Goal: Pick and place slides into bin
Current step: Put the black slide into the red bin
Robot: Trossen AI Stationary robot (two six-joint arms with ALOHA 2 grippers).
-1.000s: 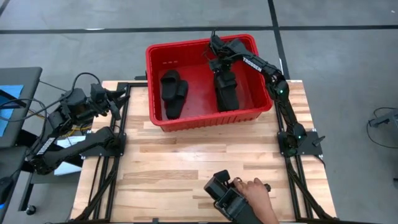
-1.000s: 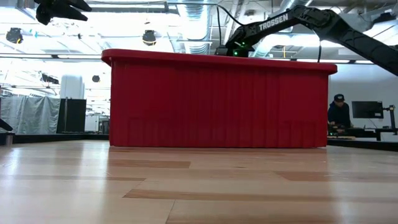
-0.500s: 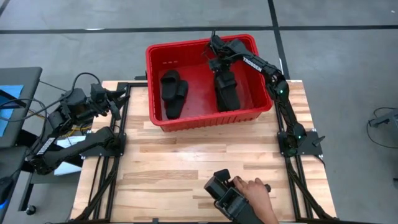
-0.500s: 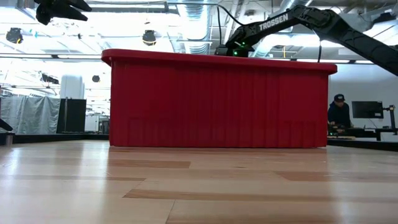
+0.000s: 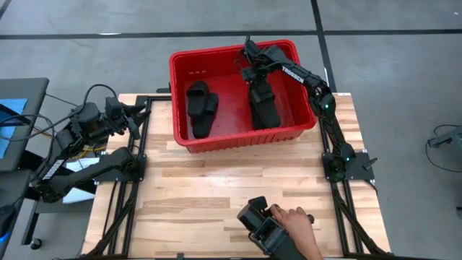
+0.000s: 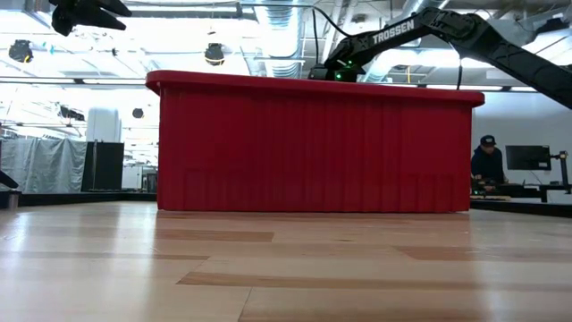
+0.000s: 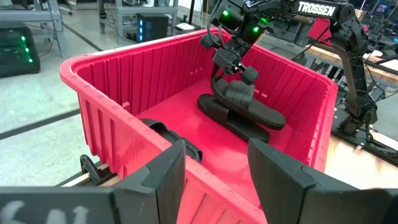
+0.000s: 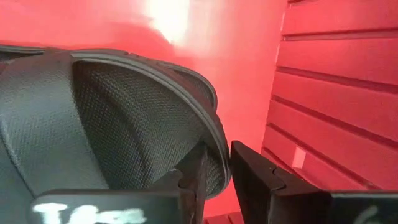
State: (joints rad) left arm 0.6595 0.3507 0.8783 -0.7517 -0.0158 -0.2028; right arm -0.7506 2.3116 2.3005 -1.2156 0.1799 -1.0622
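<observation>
The red bin (image 5: 245,139) stands at the table's far edge. Two pairs of black slides lie in it: one on the left (image 5: 201,108), one on the right (image 5: 264,107). My right gripper (image 5: 253,72) reaches down into the bin and is shut on the toe edge of the right pair's upper slide. My left gripper (image 7: 214,180) is open and empty, held above the table's left edge (image 5: 136,115) and facing the bin. In the low view the bin's near wall (image 6: 313,143) hides the slides and my right gripper. My right gripper holds the upper slide by the edge of its sole, at the slide's far end. One finger (image 8: 189,171) is on the inner side of the edge and one (image 8: 261,180) is outside it. The fingers come from above, slanting down. The slide's sole (image 7: 255,121) lies on the other slide of the pair.
A person's hand (image 5: 297,222) at the table's near edge holds a black device (image 5: 261,225). The bin's tall right wall (image 8: 336,93) stands close beside my right gripper. Bare wood lies between the bin and the hand.
</observation>
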